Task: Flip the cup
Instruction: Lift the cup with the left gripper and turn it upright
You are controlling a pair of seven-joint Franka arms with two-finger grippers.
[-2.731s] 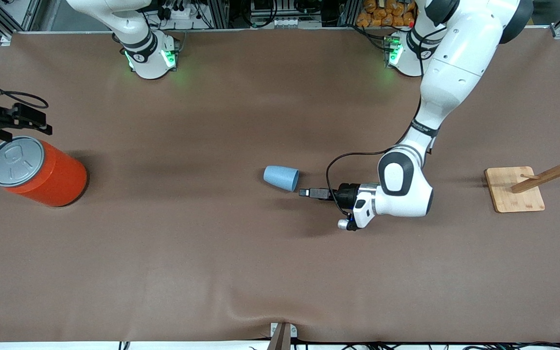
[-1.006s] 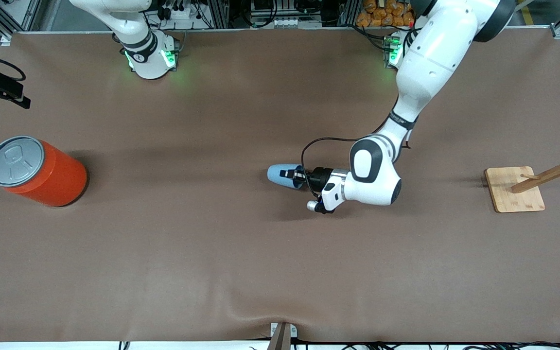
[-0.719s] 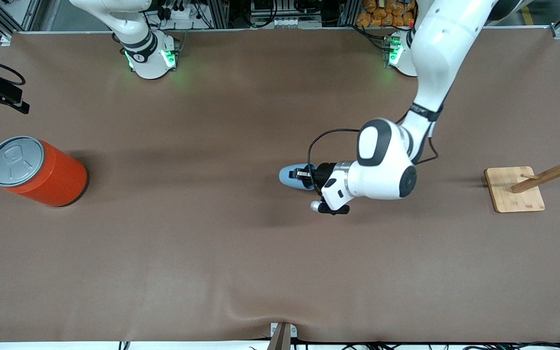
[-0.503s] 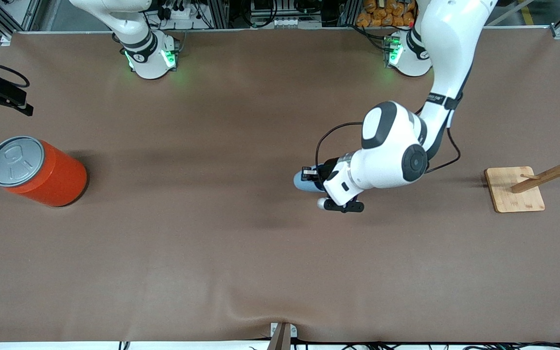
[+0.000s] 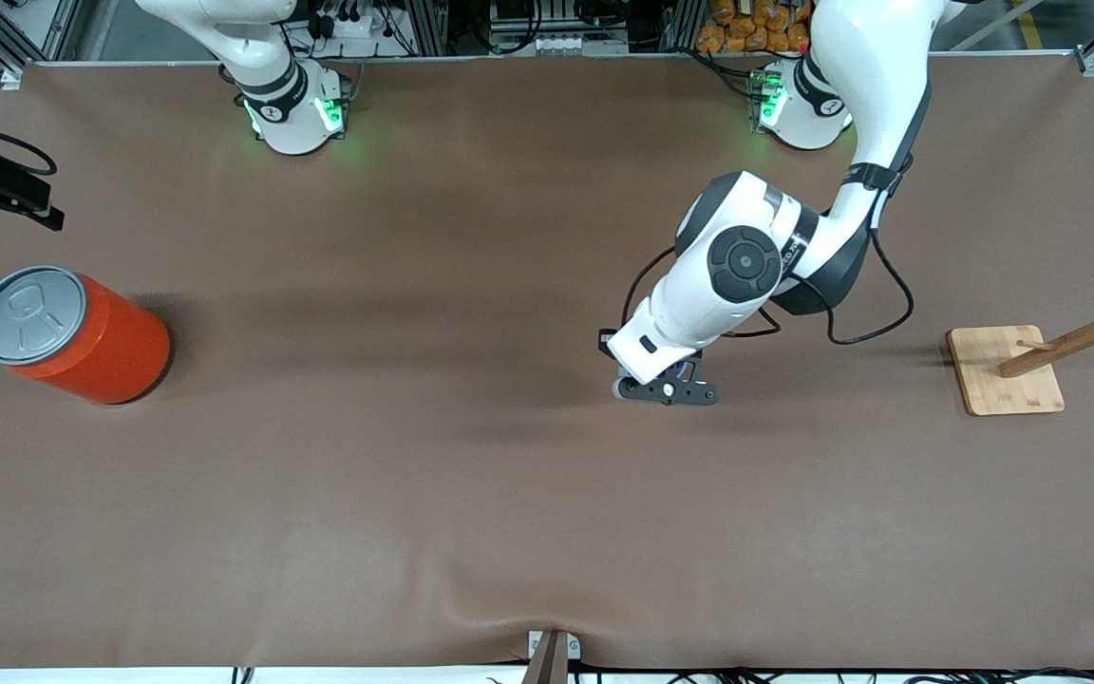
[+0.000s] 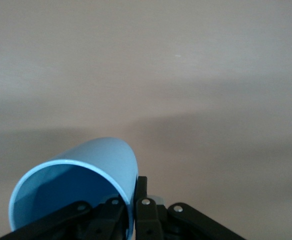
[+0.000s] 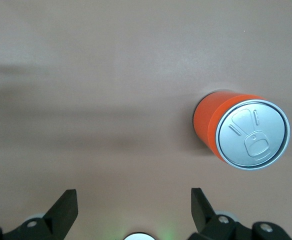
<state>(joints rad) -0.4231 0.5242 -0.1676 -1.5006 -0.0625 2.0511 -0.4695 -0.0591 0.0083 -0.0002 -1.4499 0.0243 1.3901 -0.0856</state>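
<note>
My left pincer (image 6: 136, 220) pinches the light-blue cup (image 6: 78, 185) by its rim, raised over mid-surface (image 5: 414, 494), bare brown all around; earlier the cup lay on its side there. My right pincer (image 7: 133, 210) waits spread over the orange can (image 5: 72, 334).

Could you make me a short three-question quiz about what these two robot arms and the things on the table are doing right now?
1. True or false: the left gripper is shut on the rim of the light-blue cup.
2. Which thing stands nearest the right gripper? A) the orange can B) the wooden rack C) the cup
3. Fill in: the right gripper's fingers are ____.

Key
1. True: one finger is inside the cup, one outside, and the cup hangs above the brown table.
2. A: the can stands upright at the right arm's end of the table.
3. Open, holding nothing; the right arm waits.
</note>
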